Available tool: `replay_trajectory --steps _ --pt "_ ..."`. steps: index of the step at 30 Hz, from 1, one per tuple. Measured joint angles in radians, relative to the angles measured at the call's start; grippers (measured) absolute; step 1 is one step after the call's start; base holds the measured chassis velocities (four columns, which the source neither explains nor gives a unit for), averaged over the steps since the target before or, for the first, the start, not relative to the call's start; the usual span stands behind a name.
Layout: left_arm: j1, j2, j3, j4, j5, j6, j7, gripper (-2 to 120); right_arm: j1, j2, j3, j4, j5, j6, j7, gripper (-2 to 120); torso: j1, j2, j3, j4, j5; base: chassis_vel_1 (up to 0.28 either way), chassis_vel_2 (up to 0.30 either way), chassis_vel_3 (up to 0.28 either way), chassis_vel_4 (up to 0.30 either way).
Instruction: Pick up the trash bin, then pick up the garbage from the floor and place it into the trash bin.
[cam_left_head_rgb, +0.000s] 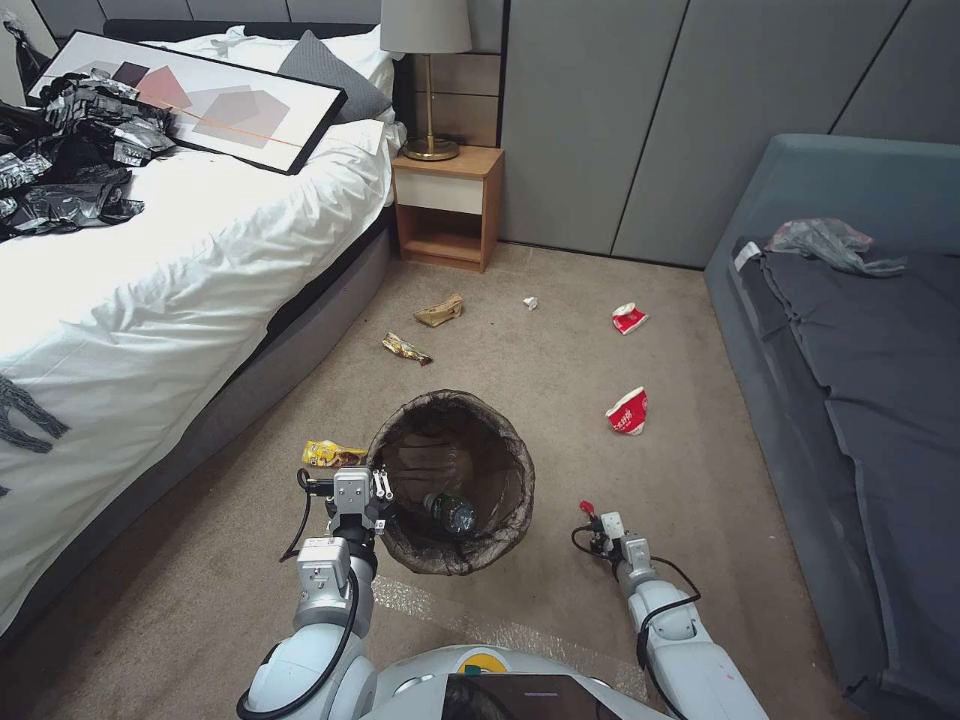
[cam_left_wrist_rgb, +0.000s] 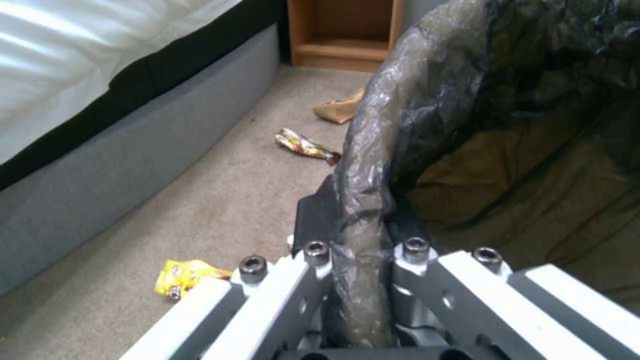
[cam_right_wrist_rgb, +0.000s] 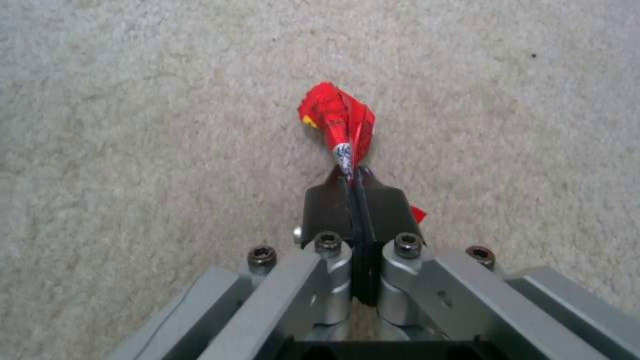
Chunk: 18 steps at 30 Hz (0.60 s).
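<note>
We have the left gripper (cam_left_head_rgb: 380, 497) clamped on the rim of the trash bin (cam_left_head_rgb: 455, 480), lower centre of the head view. In the left wrist view its fingers (cam_left_wrist_rgb: 313, 225) pinch the rim with the dark liner bag (cam_left_wrist_rgb: 373, 165) bunched between them. A clear bottle (cam_left_head_rgb: 452, 514) lies inside the bin, low in the opening.

Right gripper (cam_left_head_rgb: 590, 517) sits right of the bin, lower centre-right, apart from it. It is closed on a small red wrapper (cam_right_wrist_rgb: 339, 122) – the right wrist view shows the jaws pressed together with the crumpled wrapper sticking out past the tips, carpet (cam_right_wrist_rgb: 133, 125) behind it.

Garbage on the floor in the head view:
- yellow wrapper (cam_left_head_rgb: 330, 454) just left of the bin, next to the left gripper
- gold-brown wrapper (cam_left_head_rgb: 405, 348) above the bin, near the bed (cam_left_head_rgb: 150, 260)
- brown paper bag (cam_left_head_rgb: 440, 310) above that, close to the nightstand (cam_left_head_rgb: 447, 205)
- white tissue scrap (cam_left_head_rgb: 530, 302) at centre
- two red-and-white packets – one at centre right (cam_left_head_rgb: 629, 318), one lower (cam_left_head_rgb: 628, 411), right of the bin

A grey sofa (cam_left_head_rgb: 860, 400) fills the right edge.
</note>
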Motion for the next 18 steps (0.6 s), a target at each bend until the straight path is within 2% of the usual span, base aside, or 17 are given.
replay_trajectory --steps 10,17,18 --pt "0.0 0.0 0.0 0.0 0.0 0.0 0.0 3 -0.015 0.0 0.005 0.032 -0.003 0.031 0.011 0 0.0 0.0 0.0 0.0 0.0 0.0 0.0 0.0 0.0" --pt "0.0 0.0 0.0 0.0 0.0 0.0 0.0 3 -0.071 0.004 0.018 0.176 0.008 0.147 0.027 0 0.0 0.0 0.0 0.0 -0.0001 0.0 0.0 0.0 0.0" --pt "0.0 0.0 0.0 0.0 0.0 0.0 0.0 3 -0.084 0.005 0.021 0.22 0.023 0.201 0.015 0 0.0 0.0 0.0 0.0 0.0 0.0 0.0 0.0 0.0"
